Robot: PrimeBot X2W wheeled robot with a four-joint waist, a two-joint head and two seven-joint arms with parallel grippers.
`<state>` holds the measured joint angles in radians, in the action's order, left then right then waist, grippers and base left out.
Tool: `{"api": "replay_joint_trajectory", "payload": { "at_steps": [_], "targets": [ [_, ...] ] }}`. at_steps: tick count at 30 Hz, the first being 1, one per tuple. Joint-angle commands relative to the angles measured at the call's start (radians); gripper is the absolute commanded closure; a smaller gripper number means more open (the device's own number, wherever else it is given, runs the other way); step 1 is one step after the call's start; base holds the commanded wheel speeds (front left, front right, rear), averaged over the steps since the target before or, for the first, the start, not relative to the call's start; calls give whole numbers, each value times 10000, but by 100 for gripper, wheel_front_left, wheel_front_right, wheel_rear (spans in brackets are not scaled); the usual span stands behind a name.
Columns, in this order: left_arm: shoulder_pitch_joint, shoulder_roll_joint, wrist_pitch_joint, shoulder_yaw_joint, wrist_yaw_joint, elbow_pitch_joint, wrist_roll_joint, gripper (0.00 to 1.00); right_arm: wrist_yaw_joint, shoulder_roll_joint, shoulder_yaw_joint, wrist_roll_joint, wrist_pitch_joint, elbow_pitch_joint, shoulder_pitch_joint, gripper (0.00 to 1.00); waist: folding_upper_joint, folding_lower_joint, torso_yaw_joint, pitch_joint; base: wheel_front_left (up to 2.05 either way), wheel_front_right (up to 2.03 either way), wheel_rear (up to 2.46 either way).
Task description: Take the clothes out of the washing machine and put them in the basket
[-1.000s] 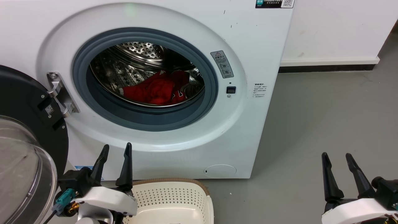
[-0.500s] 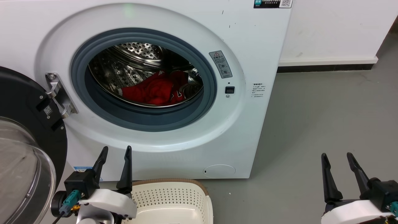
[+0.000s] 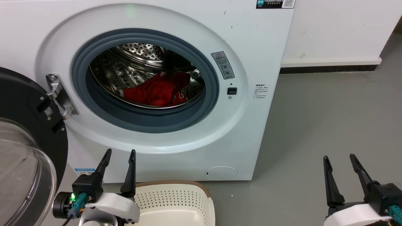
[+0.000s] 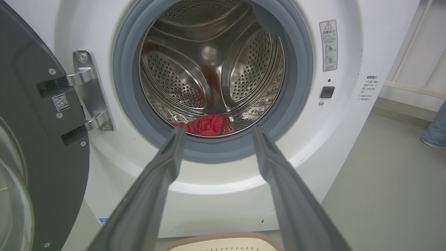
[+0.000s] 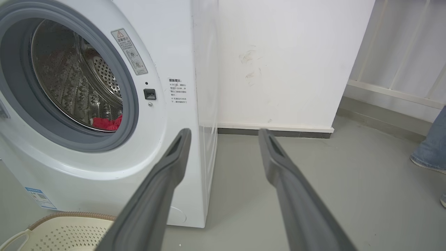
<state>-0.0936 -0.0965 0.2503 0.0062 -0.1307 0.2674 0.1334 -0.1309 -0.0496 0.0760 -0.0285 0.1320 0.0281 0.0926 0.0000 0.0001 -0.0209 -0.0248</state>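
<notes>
Evidently nothing is moved yet: red clothes (image 3: pixel 150 92) lie in the washing machine (image 3: pixel 251 62), basket (image 3: pixel 176 197) looks bare, both jaws gape wide, empty.

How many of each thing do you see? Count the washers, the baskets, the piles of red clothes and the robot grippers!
washing machine: 1
basket: 1
pile of red clothes: 1
grippers: 2, the left gripper and the right gripper
Total: 5
</notes>
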Motion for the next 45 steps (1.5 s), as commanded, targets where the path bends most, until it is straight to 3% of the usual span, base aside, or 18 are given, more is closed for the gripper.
{"api": "replay_joint_trajectory", "payload": {
  "at_steps": [1, 33, 38, 45],
  "targets": [
    [-176, -11, 95, 25, 7, 31, -155, 0, 3, -13, -2, 130, 66, 21, 112, 0, 0, -1, -5, 0, 0, 0, 0],
    [-459, 45, 154, 145, 1, 451, -221, 0, 3, -11, -33, -235, 203, -138, -21, 0, 0, -1, -65, 142, 0, 0, 0],
    [-1119, -179, 154, -93, 3, 487, -258, 0, 3, -9, -95, -245, 200, 56, -265, 0, 0, -1, -214, 516, 0, 0, 0],
    [-3725, -1115, 131, -703, 2, 1724, -36, 0, 3, -6, -455, -345, 340, 346, -1015, 0, 0, -1, -914, 1944, 0, 0, 0]
  ]
}}
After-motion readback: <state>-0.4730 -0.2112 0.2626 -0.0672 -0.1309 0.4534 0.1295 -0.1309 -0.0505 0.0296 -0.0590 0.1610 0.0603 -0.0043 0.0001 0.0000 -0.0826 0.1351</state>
